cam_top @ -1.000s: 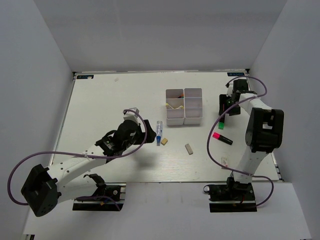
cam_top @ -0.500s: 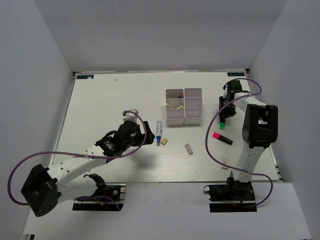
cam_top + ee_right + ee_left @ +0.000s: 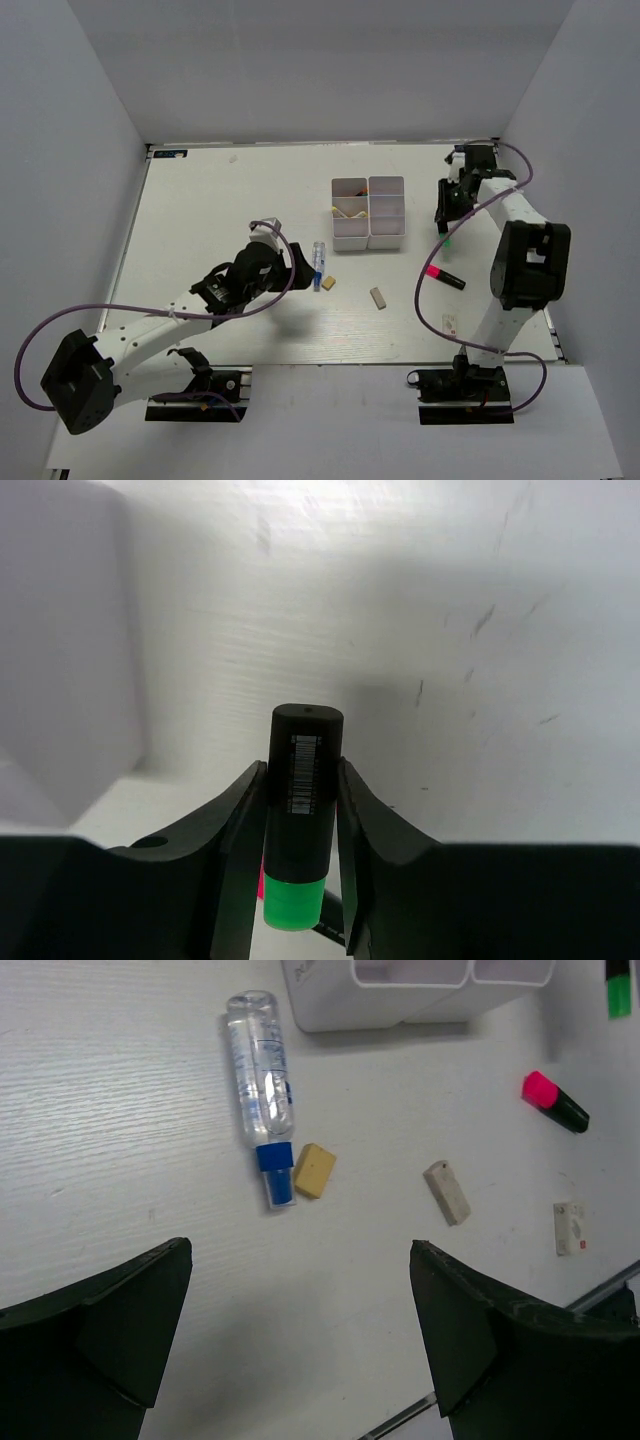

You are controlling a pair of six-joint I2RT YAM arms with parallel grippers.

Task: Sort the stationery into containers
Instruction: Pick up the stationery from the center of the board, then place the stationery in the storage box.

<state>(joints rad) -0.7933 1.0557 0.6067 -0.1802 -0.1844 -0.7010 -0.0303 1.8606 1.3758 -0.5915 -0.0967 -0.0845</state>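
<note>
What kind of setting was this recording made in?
Likely a robot lab test cell: plain panels wall in a white table, two arms are mounted at its near edge, and stationery lies beside an organiser tray.

The white counter [image 3: 220, 200] carries a white organiser tray [image 3: 350, 243] a little right of centre, toward the far edge. Nearer the middle lies a blue-white tube [image 3: 318, 262] with a tan eraser [image 3: 328, 283] just beside its cap, then a grey eraser [image 3: 378, 298]. A pink highlighter [image 3: 444, 277] lies toward the right edge, and a small white piece [image 3: 449, 322] lies toward the near right corner.
</note>
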